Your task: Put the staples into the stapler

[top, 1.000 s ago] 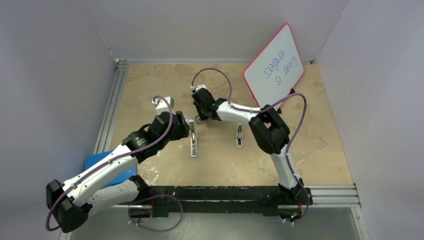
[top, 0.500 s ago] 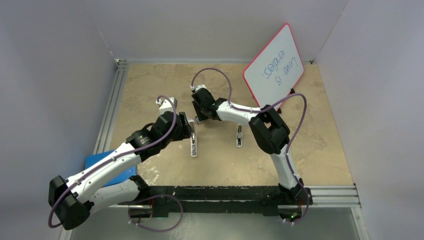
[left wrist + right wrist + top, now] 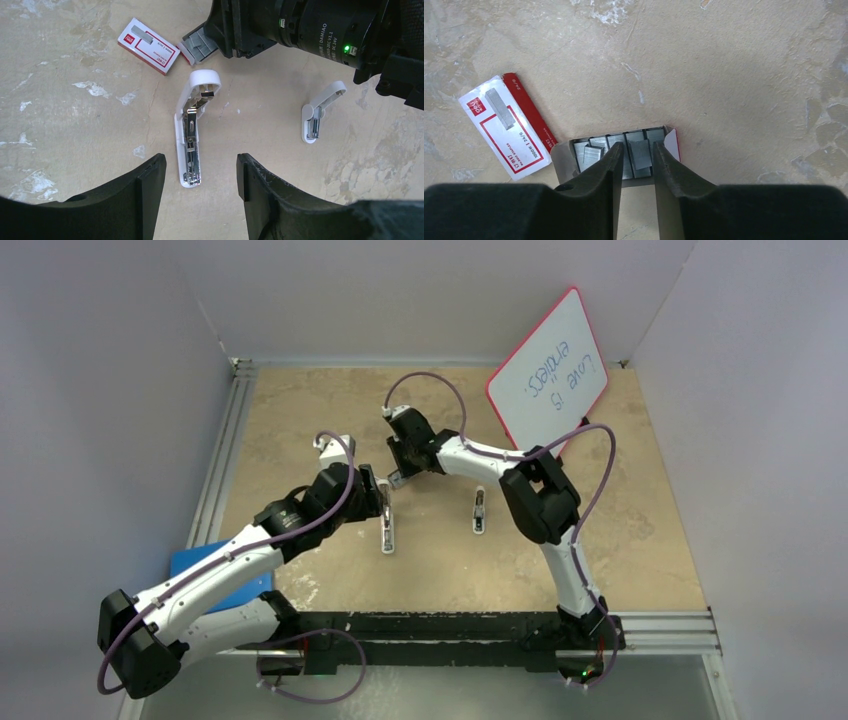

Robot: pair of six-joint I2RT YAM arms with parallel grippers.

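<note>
I'm hovering the left gripper (image 3: 200, 164), jaws open, over the opened stapler (image 3: 192, 135), and the right gripper (image 3: 638, 150) over the unsleeved staples (image 3: 594, 147), jaws straddling a strip — gripping or not, I cannot tell. Loading isn't done yet.

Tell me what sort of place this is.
Most likely a robotics lab test cell. A left arm and a right arm are bolted at an aluminium rail, plain white panels wall in the tabletop, and a handwritten whiteboard stands at the back.

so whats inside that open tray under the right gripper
Grey staples in strips side by side fill the tray. The right gripper straddles one strip and covers the tray's near part.
</note>
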